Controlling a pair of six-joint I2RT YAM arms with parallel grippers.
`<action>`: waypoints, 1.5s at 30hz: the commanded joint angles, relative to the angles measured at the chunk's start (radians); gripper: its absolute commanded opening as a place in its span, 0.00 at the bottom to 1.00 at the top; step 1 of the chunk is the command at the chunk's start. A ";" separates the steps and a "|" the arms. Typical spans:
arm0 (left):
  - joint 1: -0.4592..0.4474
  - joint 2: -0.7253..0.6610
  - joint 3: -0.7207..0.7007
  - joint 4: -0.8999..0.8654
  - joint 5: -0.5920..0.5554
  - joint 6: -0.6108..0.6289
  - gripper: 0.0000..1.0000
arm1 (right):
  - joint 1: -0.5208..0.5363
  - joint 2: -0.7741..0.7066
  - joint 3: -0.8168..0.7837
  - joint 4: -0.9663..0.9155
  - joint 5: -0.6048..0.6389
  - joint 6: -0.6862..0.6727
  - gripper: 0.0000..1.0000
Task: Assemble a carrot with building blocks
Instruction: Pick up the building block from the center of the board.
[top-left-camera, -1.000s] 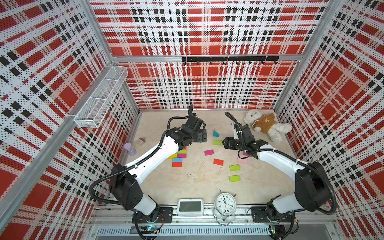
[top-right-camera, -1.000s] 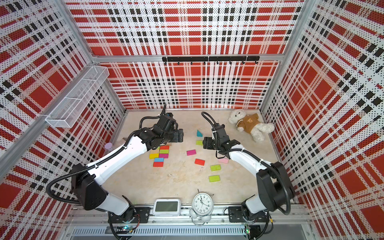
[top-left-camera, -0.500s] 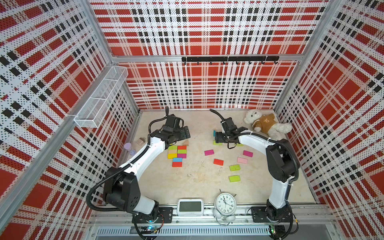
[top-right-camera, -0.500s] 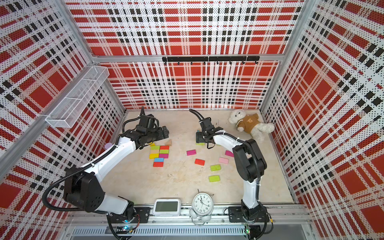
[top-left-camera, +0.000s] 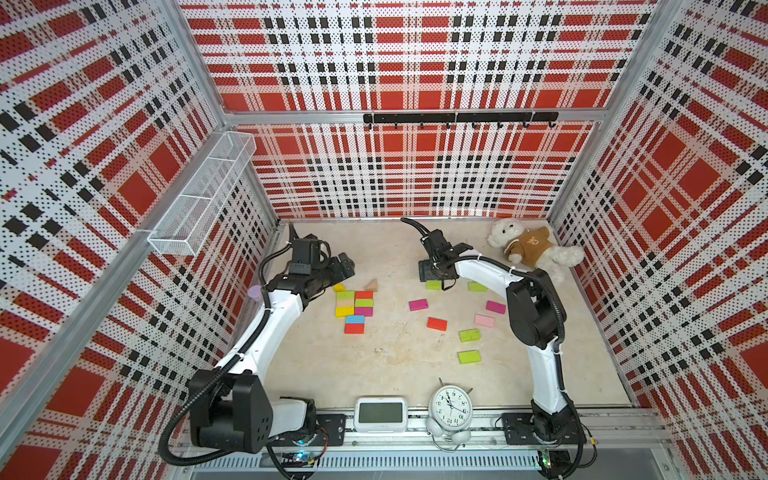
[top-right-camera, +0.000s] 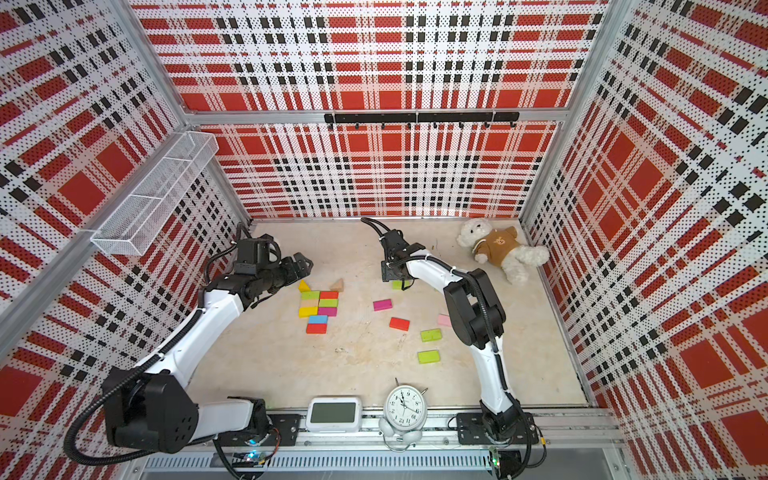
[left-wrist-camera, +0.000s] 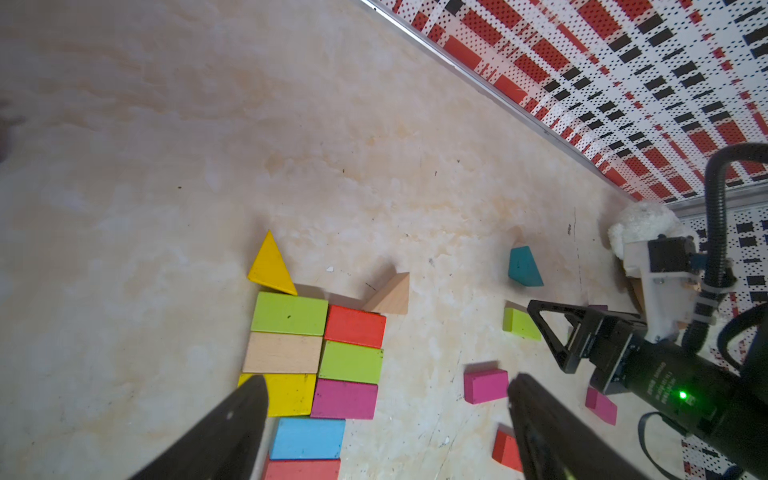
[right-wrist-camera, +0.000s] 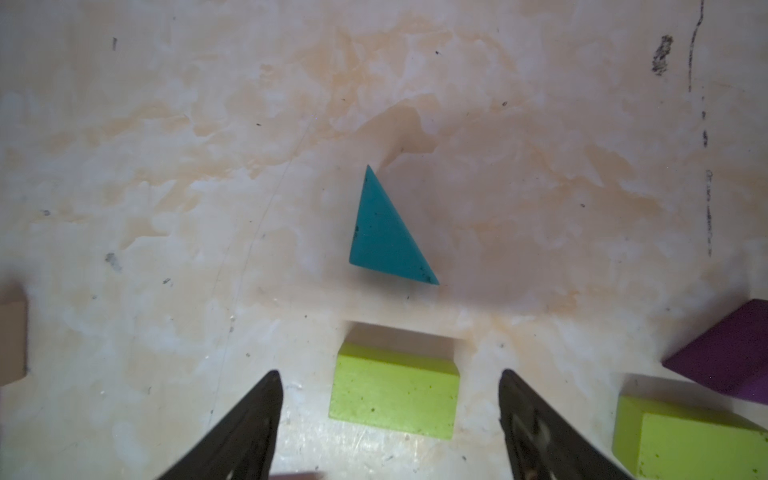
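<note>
The block cluster (top-left-camera: 354, 308) lies flat left of centre on the table (top-left-camera: 386, 374), two short columns of bricks with a blue and a red one below. A yellow wedge (left-wrist-camera: 270, 266) touches its far lime brick and a wood wedge (left-wrist-camera: 390, 297) touches the red one beside it. And the left gripper (left-wrist-camera: 386, 380) is off it now, fingers spread wide and empty, so that piece of the build looks placed. It was further right a second ago and has since pulled back towards the left wall. Over to the right gripper (right-wrist-camera: 390, 374): it has swung left and down and hangs above a loose lime brick (right-wrist-camera: 395, 390), jaws spread and clear of it on both sides. The teal wedge (right-wrist-camera: 384, 232) sits just beyond, a purple wedge (right-wrist-camera: 723, 353) off to the side. I'd guess a green top piece is next.
</note>
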 joint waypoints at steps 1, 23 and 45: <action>0.028 -0.007 -0.014 0.025 0.052 0.011 0.93 | 0.015 0.040 0.049 -0.063 0.045 0.021 0.82; 0.037 0.017 -0.030 0.036 0.080 0.011 0.93 | 0.015 0.074 -0.003 -0.041 0.029 0.029 0.70; -0.023 0.058 -0.016 0.030 0.056 0.023 0.93 | -0.034 -0.042 -0.176 0.031 -0.012 0.068 0.58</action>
